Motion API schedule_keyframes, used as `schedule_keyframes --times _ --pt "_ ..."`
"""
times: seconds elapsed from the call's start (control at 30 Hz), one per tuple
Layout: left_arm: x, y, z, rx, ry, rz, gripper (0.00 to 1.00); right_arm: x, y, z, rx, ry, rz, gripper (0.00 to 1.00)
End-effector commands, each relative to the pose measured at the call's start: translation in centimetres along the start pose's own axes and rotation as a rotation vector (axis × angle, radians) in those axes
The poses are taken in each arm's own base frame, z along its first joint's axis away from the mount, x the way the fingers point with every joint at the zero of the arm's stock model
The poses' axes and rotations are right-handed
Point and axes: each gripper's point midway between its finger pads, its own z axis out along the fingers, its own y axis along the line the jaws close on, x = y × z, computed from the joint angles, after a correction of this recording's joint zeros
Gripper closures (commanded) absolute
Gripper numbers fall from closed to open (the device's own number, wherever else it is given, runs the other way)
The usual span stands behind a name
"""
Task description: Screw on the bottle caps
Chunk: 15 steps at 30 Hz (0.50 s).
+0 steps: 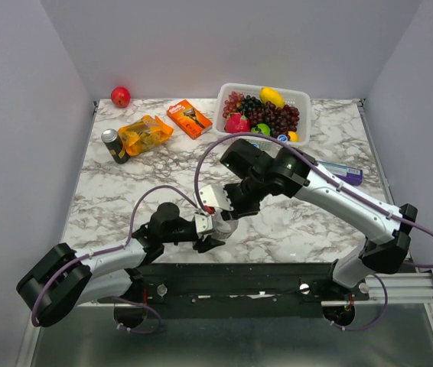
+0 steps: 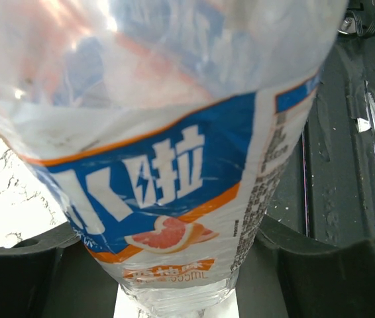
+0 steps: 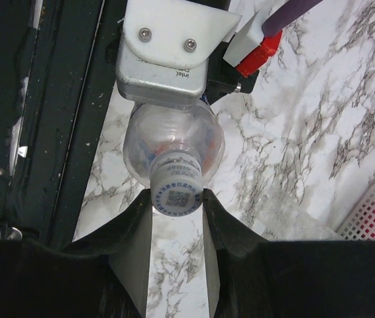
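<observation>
The marble-patterned tabletop (image 1: 125,191) is the biggest thing here, white with grey veins, smooth and hard. At its far side stand a white lattice basket (image 1: 302,98) of fruit (image 1: 266,115) and some orange packets (image 1: 146,134), well apart from the work, so they do not disturb it.

Next come the two arms. The left arm (image 1: 109,264) reaches in from the near left corner and the right arm (image 1: 339,195) bends in from the right, so their ends meet near the front edge of the tabletop. They face each other, I think, because one must hold and the other must turn.

Between them is the bottle (image 3: 174,142), of thin clear plastic, rounded at the shoulder, with a glossy blue, orange and white label (image 2: 174,172) around its body. The left jaws are clamped on this body from both sides, probably to stop it from spinning. Whether it rests on the tabletop I cannot tell.

The smallest thing is the bottle cap (image 3: 176,189), a little round plastic piece, pale blue with a white top that carries a printed square code. It sits on the neck, and the right jaws are closed on its rim from two sides. In my judgement this is the screwing step. How far the thread has gone cannot be seen.
</observation>
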Motion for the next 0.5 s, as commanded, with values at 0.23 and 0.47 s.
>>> schedule_keyframes --times 0.23,0.47 --pt "-5.16 2.1 0.05 -0.088 -0.161 0.083 1.0 2.22 0.73 1.04 -0.083 0.148 0.115 0.64" --pt "-4.53 2.06 -0.02 -0.093 -0.149 0.062 1.0 1.98 -0.23 0.45 -0.016 0.143 0.138 0.55"
